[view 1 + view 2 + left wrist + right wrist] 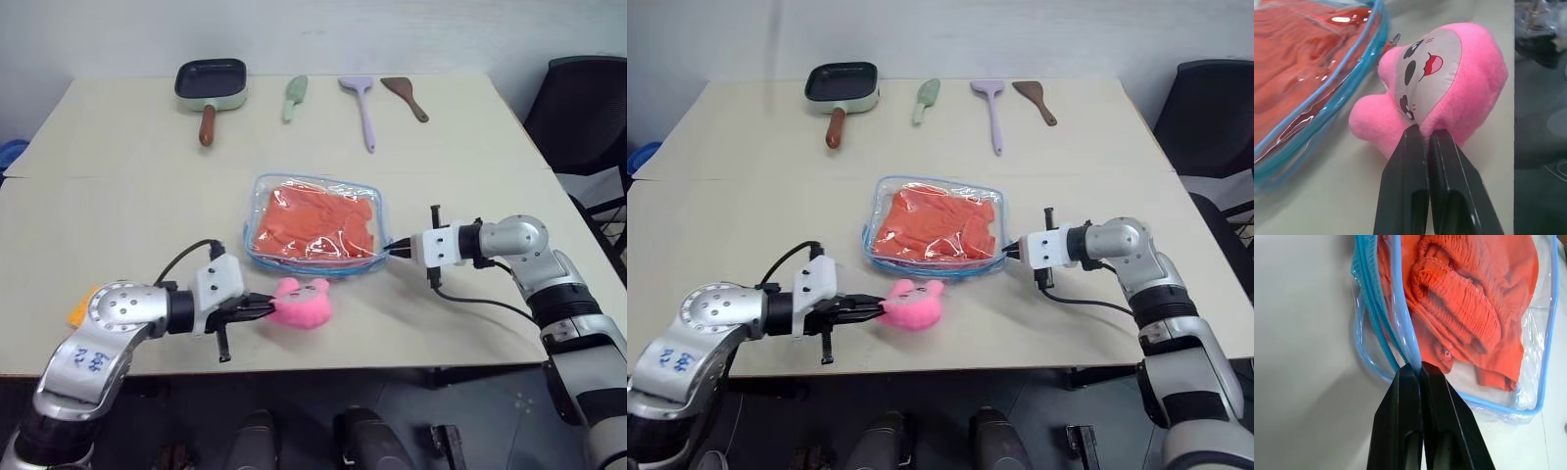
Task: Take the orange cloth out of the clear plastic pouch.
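Right wrist view: the right gripper [1418, 366] has its two black fingers pressed together on the light blue edging at a corner of the clear plastic pouch [1528, 338].
Left wrist view: the left gripper [1424, 133] is clamped on the edge of the pink plush charm [1449, 83], which is held a little above the tabletop [1327, 196] just beside the pouch's blue rim.
Orange cloth: the orange cloth [318, 223] lies folded and wrinkled inside the pouch, filling most of it.
Pouch: flat on the tabletop near the middle, between the two grippers.
Far side of tabletop: a green pan [210, 86] with a brown handle, a green spatula [295, 97], a purple spatula [361, 104] and a brown spatula [405, 96] lie in a row, well apart from the pouch.
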### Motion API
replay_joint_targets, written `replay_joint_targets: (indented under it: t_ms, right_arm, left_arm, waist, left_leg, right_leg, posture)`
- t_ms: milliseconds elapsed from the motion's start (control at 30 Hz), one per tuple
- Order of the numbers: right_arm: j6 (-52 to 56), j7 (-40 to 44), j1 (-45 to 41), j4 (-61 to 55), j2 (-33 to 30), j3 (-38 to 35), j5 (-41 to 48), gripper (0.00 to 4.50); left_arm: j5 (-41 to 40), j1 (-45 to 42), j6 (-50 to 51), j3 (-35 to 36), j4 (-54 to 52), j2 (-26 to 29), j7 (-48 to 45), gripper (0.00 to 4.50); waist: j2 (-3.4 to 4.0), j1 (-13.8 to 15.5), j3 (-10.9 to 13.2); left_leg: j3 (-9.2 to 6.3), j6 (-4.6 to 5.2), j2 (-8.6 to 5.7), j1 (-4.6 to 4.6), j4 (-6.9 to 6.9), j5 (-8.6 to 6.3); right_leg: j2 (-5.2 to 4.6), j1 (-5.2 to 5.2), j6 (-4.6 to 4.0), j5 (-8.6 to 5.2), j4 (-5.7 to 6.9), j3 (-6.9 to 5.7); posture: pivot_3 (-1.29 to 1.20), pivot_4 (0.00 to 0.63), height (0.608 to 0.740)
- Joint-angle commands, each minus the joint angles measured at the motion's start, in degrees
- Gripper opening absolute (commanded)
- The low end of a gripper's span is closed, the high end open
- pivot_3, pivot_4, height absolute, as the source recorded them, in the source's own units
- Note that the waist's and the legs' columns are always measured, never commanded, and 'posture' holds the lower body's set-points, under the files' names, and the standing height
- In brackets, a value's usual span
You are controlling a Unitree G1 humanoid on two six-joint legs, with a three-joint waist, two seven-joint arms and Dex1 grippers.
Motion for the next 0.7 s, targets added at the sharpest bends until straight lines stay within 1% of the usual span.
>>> replay_joint_targets:
  t_ms: [33, 167, 233, 300, 433, 533, 600, 700]
  right_arm:
    - [-1.95, 0.62, -1.43, 1.37, -1.32, -1.36, 1.07, 0.04]
    - [-3.58, 1.27, -2.14, 3.05, -1.72, -1.45, 1.22, 0.04]
    - [-3.78, 1.42, -2.61, 3.75, -1.58, -1.46, 1.19, 0.04]
    - [-3.88, 1.46, -2.98, 4.27, -1.30, -1.43, 1.14, 0.04]
    - [-3.39, 1.27, -2.67, 3.69, -0.32, -1.02, 1.03, 0.04]
    - [-3.32, 1.40, -2.34, 3.31, -0.48, -1.10, 1.18, 0.04]
    - [-3.61, 1.74, -2.17, 3.21, -1.04, -1.26, 1.34, 0.04]
    - [-4.05, 2.00, -2.66, 3.93, -2.02, -1.55, 1.21, 0.04]
  left_arm:
    - [-1.99, 4.58, 1.36, 6.51, -4.28, 1.92, 1.36, 0.00]
    - [-2.88, 11.49, 0.81, 14.51, -4.68, 3.08, 1.88, 0.00]
    - [-3.95, 12.92, 0.63, 16.44, -4.77, 3.06, 2.20, 0.00]
    - [-4.52, 13.18, 0.41, 16.51, -4.93, 3.21, 2.59, 0.00]
    - [-4.60, 11.50, -0.43, 12.40, -5.83, 3.33, 3.70, 0.00]
    - [-4.62, 12.43, -0.74, 13.06, -5.27, 3.90, 3.77, 0.00]
    - [-3.69, 15.16, -1.79, 16.15, -3.57, 4.92, 2.95, 0.00]
    - [-2.55, 20.30, -3.92, 23.88, 0.55, 6.33, 1.31, 0.00]
  waist:
    - [0.00, -0.03, 0.00]
    - [0.00, -0.17, 0.00]
    - [0.01, -0.18, 0.00]
    - [0.01, -0.16, 0.01]
    - [0.01, -0.02, 0.01]
    - [0.01, -0.10, 0.01]
    - [0.01, -0.40, 0.00]
    - [0.02, -1.19, 0.01]
  left_leg:
    - [0.00, 0.00, 0.00, 0.02, -0.03, 0.00]
    - [0.01, 0.00, 0.02, 0.07, -0.12, 0.00]
    - [0.01, 0.02, 0.01, 0.09, -0.14, -0.01]
    - [0.02, 0.03, 0.01, 0.12, -0.13, -0.02]
    - [0.01, 0.02, 0.00, 0.16, -0.13, -0.02]
    - [0.02, 0.02, 0.00, 0.16, -0.15, -0.02]
    - [0.02, 0.02, 0.01, 0.17, -0.17, -0.02]
    - [0.04, 0.02, 0.03, 0.19, -0.26, -0.02]
  right_leg:
    - [0.00, 0.01, 0.00, 0.00, 0.00, 0.00]
    - [0.02, 0.01, -0.01, 0.00, -0.02, 0.00]
    - [0.01, 0.02, -0.02, -0.01, -0.03, 0.00]
    - [0.00, 0.06, -0.03, 0.00, -0.04, 0.00]
    - [-0.02, 0.13, -0.03, 0.00, -0.05, 0.00]
    - [-0.01, 0.12, -0.03, 0.00, -0.05, 0.00]
    - [0.01, 0.10, -0.03, 0.00, -0.05, 0.01]
    - [0.02, 0.09, -0.06, -0.01, -0.06, 0.02]
  posture:
    - [0.00, 0.150, 0.740]
    - [0.00, 0.150, 0.740]
    - [0.00, 0.150, 0.740]
    - [0.00, 0.150, 0.740]
    - [0.00, 0.150, 0.740]
    - [0.00, 0.150, 0.740]
    - [0.00, 0.150, 0.740]
    - [0.00, 0.150, 0.740]
